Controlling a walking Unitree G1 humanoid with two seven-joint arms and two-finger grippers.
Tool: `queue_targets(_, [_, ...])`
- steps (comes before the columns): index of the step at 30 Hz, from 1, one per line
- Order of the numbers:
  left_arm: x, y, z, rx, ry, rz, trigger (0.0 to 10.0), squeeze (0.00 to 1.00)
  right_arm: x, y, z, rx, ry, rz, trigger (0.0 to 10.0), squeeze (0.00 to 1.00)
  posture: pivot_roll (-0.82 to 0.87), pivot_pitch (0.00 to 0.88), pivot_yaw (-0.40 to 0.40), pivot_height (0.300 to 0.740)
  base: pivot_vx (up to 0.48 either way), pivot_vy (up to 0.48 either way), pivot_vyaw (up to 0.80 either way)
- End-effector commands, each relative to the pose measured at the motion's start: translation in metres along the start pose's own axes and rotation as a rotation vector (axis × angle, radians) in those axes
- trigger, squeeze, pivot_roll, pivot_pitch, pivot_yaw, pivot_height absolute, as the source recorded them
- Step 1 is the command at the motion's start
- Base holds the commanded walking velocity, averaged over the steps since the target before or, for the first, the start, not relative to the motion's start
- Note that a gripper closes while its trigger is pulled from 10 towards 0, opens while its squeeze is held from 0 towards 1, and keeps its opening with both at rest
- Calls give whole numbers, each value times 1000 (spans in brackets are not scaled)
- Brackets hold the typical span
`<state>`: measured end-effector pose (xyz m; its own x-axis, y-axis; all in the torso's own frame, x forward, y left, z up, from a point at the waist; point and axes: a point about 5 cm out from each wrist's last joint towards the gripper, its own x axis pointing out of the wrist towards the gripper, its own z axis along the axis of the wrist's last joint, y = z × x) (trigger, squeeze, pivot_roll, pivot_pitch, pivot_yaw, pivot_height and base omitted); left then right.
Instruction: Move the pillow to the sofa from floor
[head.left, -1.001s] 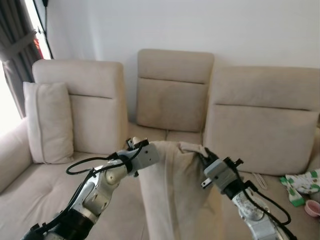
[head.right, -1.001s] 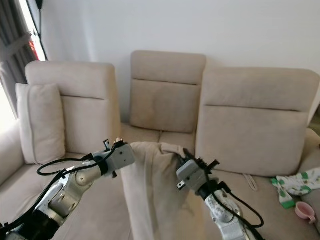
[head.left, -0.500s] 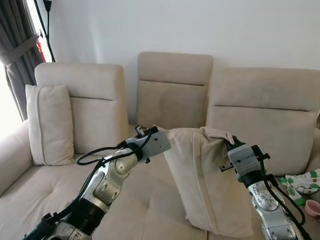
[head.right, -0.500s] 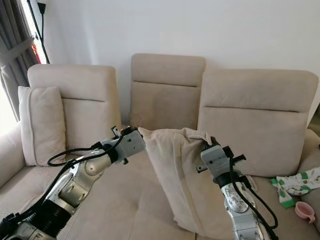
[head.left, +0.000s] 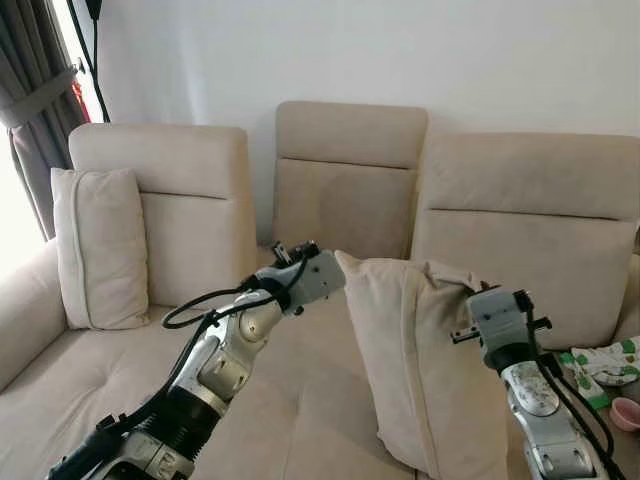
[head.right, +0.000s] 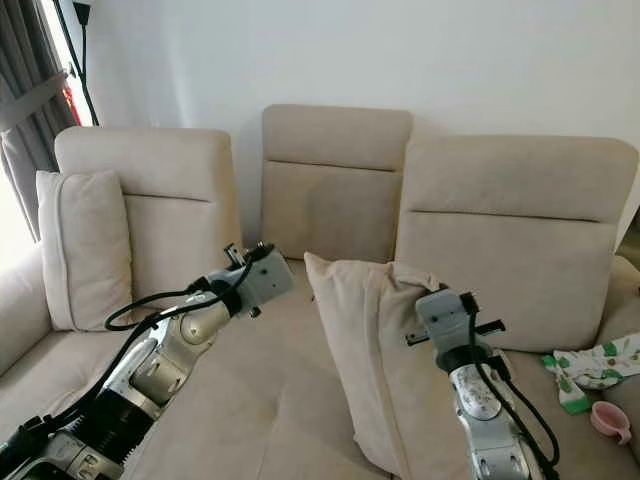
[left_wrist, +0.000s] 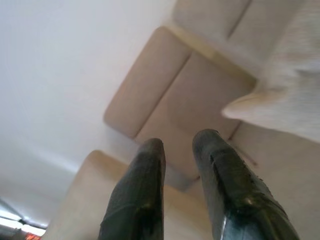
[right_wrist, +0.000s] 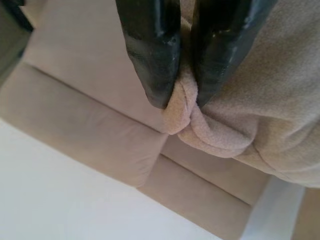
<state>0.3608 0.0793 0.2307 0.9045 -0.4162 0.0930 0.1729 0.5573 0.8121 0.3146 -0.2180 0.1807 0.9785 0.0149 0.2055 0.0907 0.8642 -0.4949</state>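
While it stands upright on the sofa (head.left: 90, 395) seat, the pillow (head.left: 425, 365) leans toward the right backrest (head.left: 525, 235), its lower edge on the cushion in front of the middle and right sections. Its top right corner is bunched into a fold, and the right gripper (right_wrist: 181, 97) pinches that fold between its two black fingers (right_wrist: 150, 47), which press close on the fabric. From the head camera, that gripper's grey body sits at the pillow's 3 o'clock, touching its upper edge, with the silver right arm running down toward 5 o'clock.

At the pillow's 9 o'clock, just beside its top left corner but apart from it, hangs the left gripper (left_wrist: 179, 145). Its fingers (left_wrist: 140, 195) hold nothing and stand slightly parted, with a narrow gap between them, pointing toward the middle backrest (head.left: 348, 175); the pillow's pale corner shows near them in the wrist view. The left arm stretches down toward 7 o'clock, a black cable looping along it.

A second pillow (head.left: 98, 245) stands upright against the left backrest, well apart at 9 o'clock. At 3 o'clock on the seat's far right lie a green-and-white cloth (head.left: 603, 362) and a small pink cup (head.left: 627, 414). A dark curtain (head.left: 35, 100) hangs at 10 o'clock beside a bright window.
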Motion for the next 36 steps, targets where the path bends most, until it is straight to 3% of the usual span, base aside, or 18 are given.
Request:
queue_targets(1, [-1, 11, -3, 20, 20, 46, 10000, 0, 5, 1, 7, 47, -28, 27, 10000, 0, 91, 0, 45, 740, 0, 0, 0])
queue_targets(6, [-2, 16, -5, 26, 31, 67, 10000, 0, 13, 8, 27, 71, -112, 120, 10000, 0, 100, 0, 40, 740, 0, 0, 0])
queue_targets(11, [-3, 16, -5, 18, 38, 65, 10000, 0, 26, 10, 43, 36, -177, 165, 10000, 0, 107, 0, 37, 740, 0, 0, 0])
queue_targets(15, [-4, 15, -6, 13, 44, 60, 10000, 0, 34, 4, 52, 14, -216, 178, 10000, 0, 111, 0, 35, 740, 0, 0, 0])
queue_targets(20, [-7, 20, -7, 16, 51, 82, 10000, 0, 41, -14, 67, 15, -291, 151, 10000, 0, 118, 0, 32, 740, 0, 0, 0])
queue_targets(27, [-5, 23, -5, 14, 45, 89, 10000, 0, 46, -29, 69, 9, -328, 104, 10000, 0, 113, 0, 36, 740, 0, 0, 0])
queue_targets(36, [-6, 17, -5, 8, 51, 41, 10000, 0, 47, -30, 57, 4, -303, 84, 10000, 0, 120, 0, 32, 740, 0, 0, 0])
